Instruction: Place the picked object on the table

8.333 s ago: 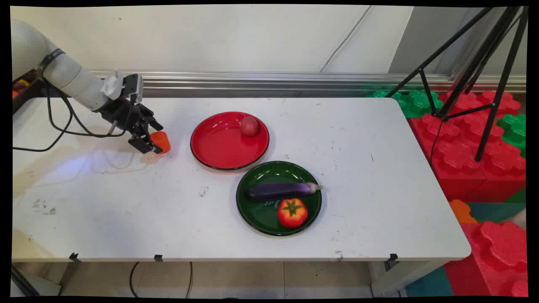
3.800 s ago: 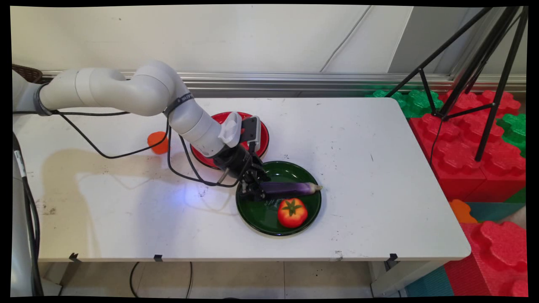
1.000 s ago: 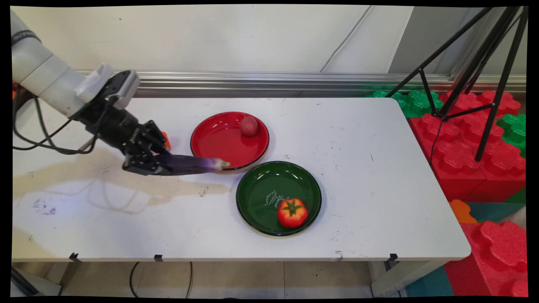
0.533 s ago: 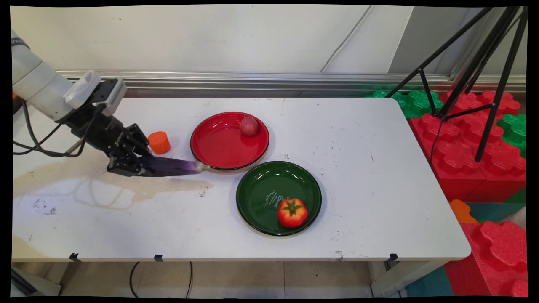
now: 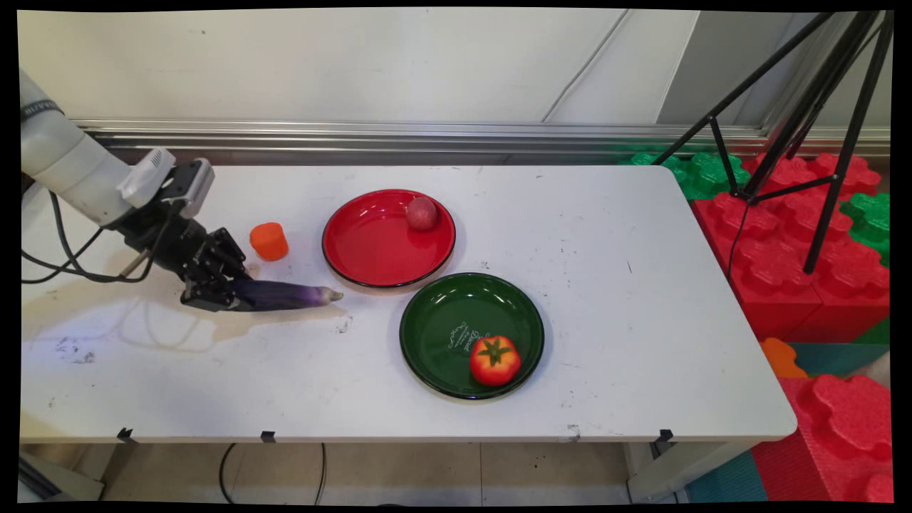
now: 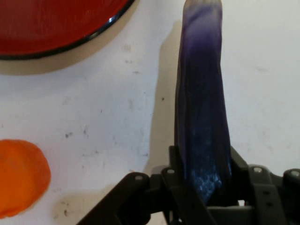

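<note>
My gripper (image 5: 217,293) is shut on the thick end of a purple eggplant (image 5: 281,293), low over the white table (image 5: 605,214) at the left. The eggplant lies level and its stem points right toward the red plate (image 5: 370,246). In the hand view the eggplant (image 6: 201,117) runs straight up from between the fingers (image 6: 176,166), with the gripper (image 6: 206,187) clamped on its base. An orange piece (image 5: 269,241) stands just behind the gripper, also showing as the orange piece (image 6: 18,176) at the hand view's lower left.
The red plate (image 6: 47,33) holds a small reddish ball (image 5: 422,213) at its far rim. A green plate (image 5: 442,342) in front of it carries a tomato (image 5: 494,360). Right of the table stand red and green foam blocks (image 5: 784,235) and a black tripod (image 5: 819,128).
The gripper took the eggplant off the green plate and carried it left. Over the last second it has moved further left and sunk toward the table, past the orange piece.
</note>
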### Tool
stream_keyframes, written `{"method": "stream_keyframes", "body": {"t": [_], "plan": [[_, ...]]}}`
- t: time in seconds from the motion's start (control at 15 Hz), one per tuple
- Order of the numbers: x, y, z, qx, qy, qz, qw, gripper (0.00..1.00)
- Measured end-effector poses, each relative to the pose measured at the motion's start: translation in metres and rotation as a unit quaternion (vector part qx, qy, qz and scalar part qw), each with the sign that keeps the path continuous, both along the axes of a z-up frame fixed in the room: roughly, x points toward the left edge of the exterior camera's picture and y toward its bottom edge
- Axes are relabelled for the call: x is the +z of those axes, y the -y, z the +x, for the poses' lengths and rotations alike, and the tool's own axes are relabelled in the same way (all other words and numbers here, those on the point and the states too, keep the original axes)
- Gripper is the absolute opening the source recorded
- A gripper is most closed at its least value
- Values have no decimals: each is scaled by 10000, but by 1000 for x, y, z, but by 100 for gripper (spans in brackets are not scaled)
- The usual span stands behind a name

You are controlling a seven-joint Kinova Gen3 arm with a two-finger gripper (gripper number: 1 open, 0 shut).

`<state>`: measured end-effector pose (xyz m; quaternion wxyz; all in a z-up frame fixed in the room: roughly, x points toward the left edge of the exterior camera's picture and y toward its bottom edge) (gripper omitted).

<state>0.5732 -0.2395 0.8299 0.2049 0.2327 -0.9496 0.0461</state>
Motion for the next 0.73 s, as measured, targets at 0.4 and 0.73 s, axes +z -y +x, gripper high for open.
{"method": "stream_keyframes", "body": {"t": [0.4,0.73], "plan": [[-25,3,12,34,13,70,10000,100],[-31,1,16,79,-91,125,9998,100]]}}
